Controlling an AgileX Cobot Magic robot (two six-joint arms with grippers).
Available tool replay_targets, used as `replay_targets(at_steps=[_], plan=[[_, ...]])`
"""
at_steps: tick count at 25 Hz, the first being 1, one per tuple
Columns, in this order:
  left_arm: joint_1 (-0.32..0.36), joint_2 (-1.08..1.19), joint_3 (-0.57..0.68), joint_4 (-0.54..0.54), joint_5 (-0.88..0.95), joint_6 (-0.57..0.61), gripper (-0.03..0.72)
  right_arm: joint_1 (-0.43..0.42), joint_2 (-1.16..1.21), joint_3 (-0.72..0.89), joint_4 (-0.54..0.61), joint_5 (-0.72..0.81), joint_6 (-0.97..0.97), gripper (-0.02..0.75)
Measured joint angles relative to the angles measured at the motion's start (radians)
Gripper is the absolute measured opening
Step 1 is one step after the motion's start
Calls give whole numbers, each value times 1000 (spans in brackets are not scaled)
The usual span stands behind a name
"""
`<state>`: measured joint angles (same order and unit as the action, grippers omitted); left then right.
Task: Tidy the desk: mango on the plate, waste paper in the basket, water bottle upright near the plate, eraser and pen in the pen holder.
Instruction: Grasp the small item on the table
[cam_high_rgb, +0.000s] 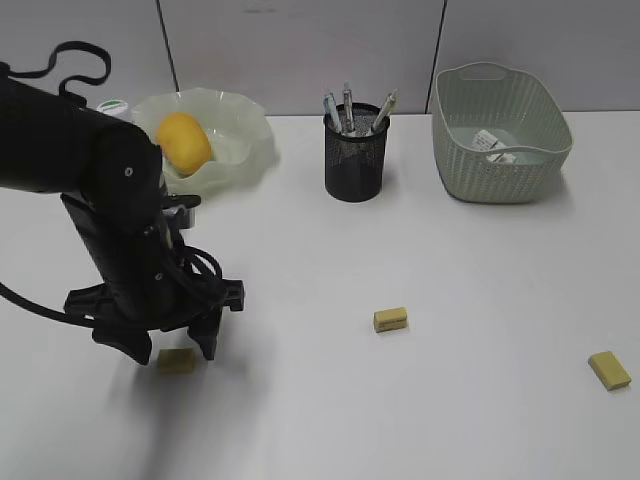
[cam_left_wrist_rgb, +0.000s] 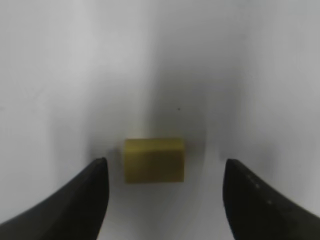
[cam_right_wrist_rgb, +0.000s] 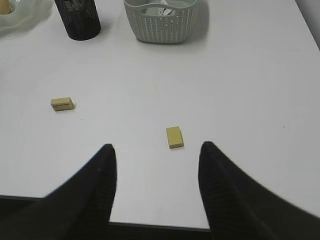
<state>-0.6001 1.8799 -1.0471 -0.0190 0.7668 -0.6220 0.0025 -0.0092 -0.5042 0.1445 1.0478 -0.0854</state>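
Yellow rubber sits between our left gripper's (cam_left_wrist_rgb: 162, 200) parted jaws: an eraser (cam_left_wrist_rgb: 153, 160) on the desk (cam_high_rgb: 420, 400), untouched on either side. Our right gripper (cam_right_wrist_rgb: 156, 192) hangs with jaws apart and empty; a second eraser (cam_right_wrist_rgb: 174, 136) lies at twelve o'clock from it, a third eraser (cam_right_wrist_rgb: 62, 103) near ten. The mango (cam_high_rgb: 184, 142) rests in the plate (cam_high_rgb: 240, 160), pens stand in the pen holder (cam_high_rgb: 356, 160), and the waste paper (cam_high_rgb: 494, 147) lies in the basket (cam_high_rgb: 500, 180).
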Motion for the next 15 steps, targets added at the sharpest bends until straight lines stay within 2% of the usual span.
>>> replay_targets(at_steps=[15], plan=[[0, 60, -2, 0, -20, -9, 443, 0, 0, 0, 0, -1, 1, 422]])
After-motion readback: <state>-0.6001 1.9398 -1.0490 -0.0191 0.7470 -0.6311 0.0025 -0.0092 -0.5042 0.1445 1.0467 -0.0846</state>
